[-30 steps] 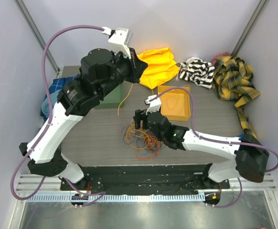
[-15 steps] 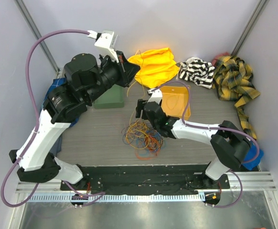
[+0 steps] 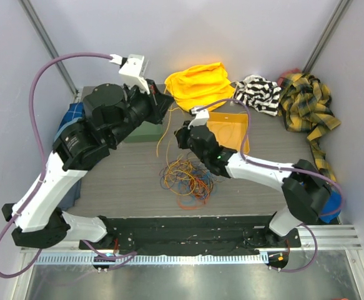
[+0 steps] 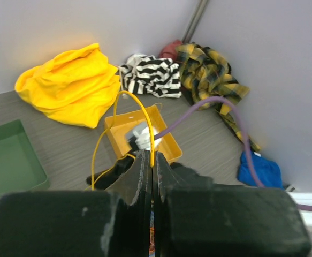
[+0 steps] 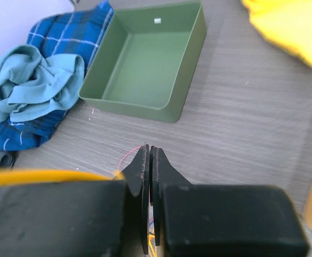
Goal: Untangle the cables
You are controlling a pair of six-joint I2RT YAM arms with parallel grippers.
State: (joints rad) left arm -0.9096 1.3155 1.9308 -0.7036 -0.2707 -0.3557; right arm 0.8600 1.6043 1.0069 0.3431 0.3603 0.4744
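Orange, yellow, blue and red cables [image 3: 185,180] are seen from above in one tangled heap on the grey table [image 3: 125,175], between the two arms. A yellow cable [image 3: 159,134] hangs from the left gripper [image 3: 165,104] toward the heap. The right gripper [image 3: 182,135] is placed beside that strand, next to an orange tray [image 3: 238,140]. The tray's inside is partly covered by the arm, so its contents cannot be made out. A green tray [image 3: 147,132] is mostly hidden under the left arm. Yellow cloth [image 3: 197,84], a striped garment [image 3: 256,94] and a plaid one [image 3: 306,106] are piled along the back.

From the left wrist, the fingers are shown pressed together on the yellow cable, which arcs up out of them and drops away to the left. Well below, the orange tray is seen with the right arm's wrist over its middle. A blue cloth [image 4: 258,170] is shown by the right wall.

From the right wrist, the fingers are shown closed tip to tip, with a thin pink strand [image 5: 124,155] beside them. Whether anything is pinched cannot be told. Only here is the green tray shown whole, with a small white speck [image 5: 157,21] on its far inner wall. Blue plaid and teal clothes [image 5: 32,80] lie just beside it.
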